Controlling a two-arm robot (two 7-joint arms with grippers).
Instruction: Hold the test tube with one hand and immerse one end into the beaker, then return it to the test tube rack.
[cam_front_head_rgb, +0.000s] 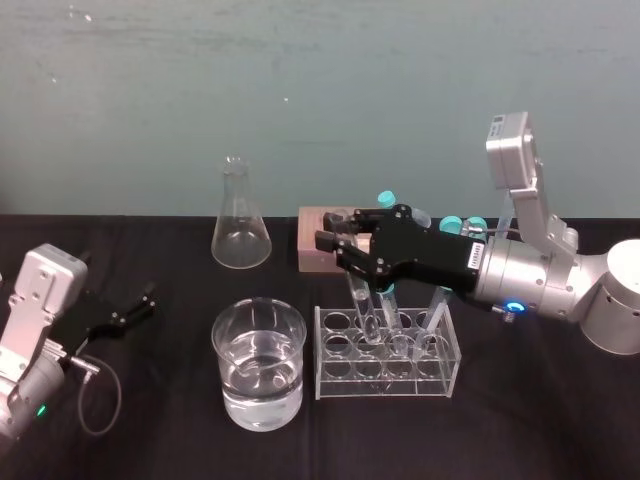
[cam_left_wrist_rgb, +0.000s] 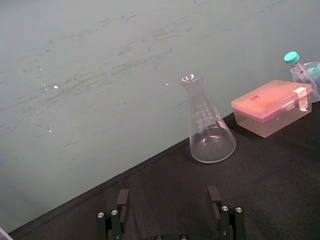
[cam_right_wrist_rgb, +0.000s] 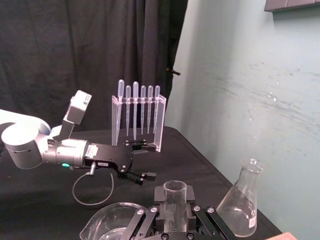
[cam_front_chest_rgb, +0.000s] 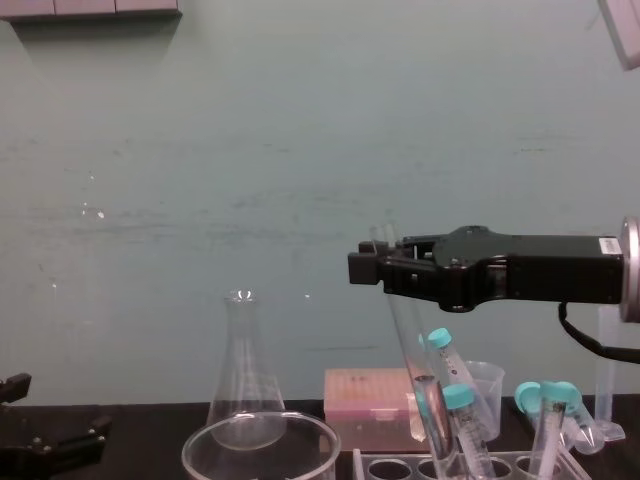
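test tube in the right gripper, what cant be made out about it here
- test tube tip: head view, lost among the test tube rack's clear walls.
- Chest view: lower edge cuts off tip and rack floor.
- Right wrist view: only the tube's upper part shows.

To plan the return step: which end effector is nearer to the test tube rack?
Right. The right end effector is just above the test tube rack, gripping the test tube; the left end effector sits far to its left.

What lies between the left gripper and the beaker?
Nothing: in the head view, the black tabletop is bare from the left gripper to the beaker.
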